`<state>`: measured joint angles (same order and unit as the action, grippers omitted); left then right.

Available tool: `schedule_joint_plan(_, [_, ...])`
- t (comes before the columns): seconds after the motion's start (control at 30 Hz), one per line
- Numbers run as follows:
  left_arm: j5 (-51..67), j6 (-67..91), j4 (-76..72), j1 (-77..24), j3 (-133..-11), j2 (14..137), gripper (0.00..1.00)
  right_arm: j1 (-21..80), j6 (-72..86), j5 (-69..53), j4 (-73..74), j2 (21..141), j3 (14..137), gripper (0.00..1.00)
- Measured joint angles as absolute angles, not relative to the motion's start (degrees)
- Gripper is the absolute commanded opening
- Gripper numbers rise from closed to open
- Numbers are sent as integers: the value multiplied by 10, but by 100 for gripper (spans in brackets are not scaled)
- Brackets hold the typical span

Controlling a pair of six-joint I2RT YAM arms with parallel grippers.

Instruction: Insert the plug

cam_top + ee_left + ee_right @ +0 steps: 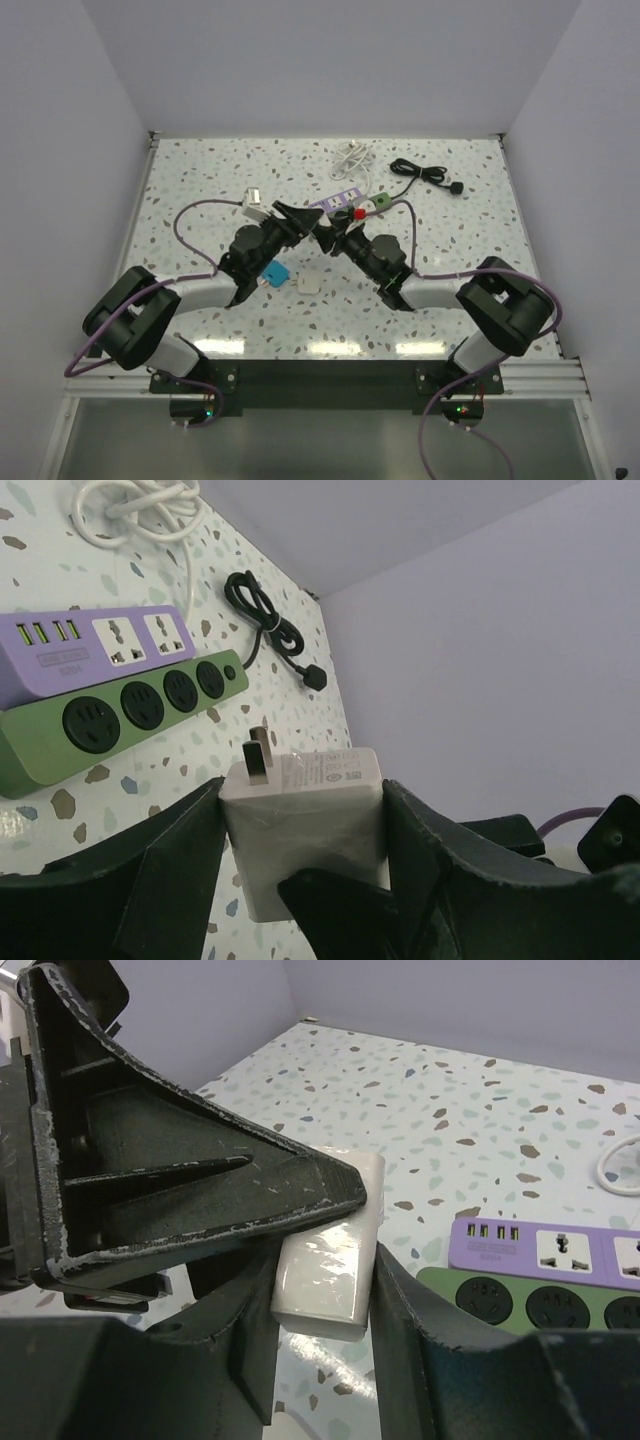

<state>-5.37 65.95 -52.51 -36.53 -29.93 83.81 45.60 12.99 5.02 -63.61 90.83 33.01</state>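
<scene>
The plug [310, 820] is a white block with flat metal prongs pointing up and away. My left gripper [302, 805] is opening at its two sides, above the table. My right gripper [322, 1280] has come in from the other side and is shut on the same plug [325, 1270], its fingers pressed against both faces just under a left gripper finger [200, 1180]. In the top view the two grippers [300, 218] [332, 232] meet at the table's middle and hide the plug. The green power strip [120, 715] [530, 1305] lies just beyond, beside a purple strip [90, 645].
A coiled white cable [352, 157] and a black cable [420, 172] lie at the back. A blue object [273, 273] and a white adapter [308, 285] lie near the left arm. The small white piece [253, 200] at the left is the left arm's wrist camera.
</scene>
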Motion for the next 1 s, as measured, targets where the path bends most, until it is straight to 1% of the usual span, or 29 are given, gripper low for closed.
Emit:
schedule_joint_plan(0.07, [-47, 653, -531, -363, -295, 837, 83, 456, 128, 55, -625, 908, 336, 0])
schedule_joint_plan(0.1, [-35, 649, -533, -363, -291, 834, 92, 453, 127, 60, -615, 907, 338, 0])
schedule_joint_plan(0.2, [-2, 638, -531, -359, -278, 811, 100, 435, 123, 65, -568, 893, 340, 0])
schedule_joint_plan(0.43, [33, 600, -536, -293, -231, 705, 100, 329, 110, 39, -430, 810, 346, 0])
schedule_joint_plan(0.53, [41, 542, -532, -271, -227, 682, 100, 307, 96, 9, -331, 797, 397, 0])
schedule_joint_plan(0.73, [86, 382, -516, -255, -229, 689, 100, 277, 61, -69, -65, 831, 624, 0])
schedule_joint_plan(0.83, [111, 301, -500, -255, -239, 718, 100, 271, 39, -96, 59, 879, 755, 0])
schedule_joint_plan(1.0, [135, 204, -480, -255, -261, 786, 100, 269, -1, -119, 233, 977, 919, 0])
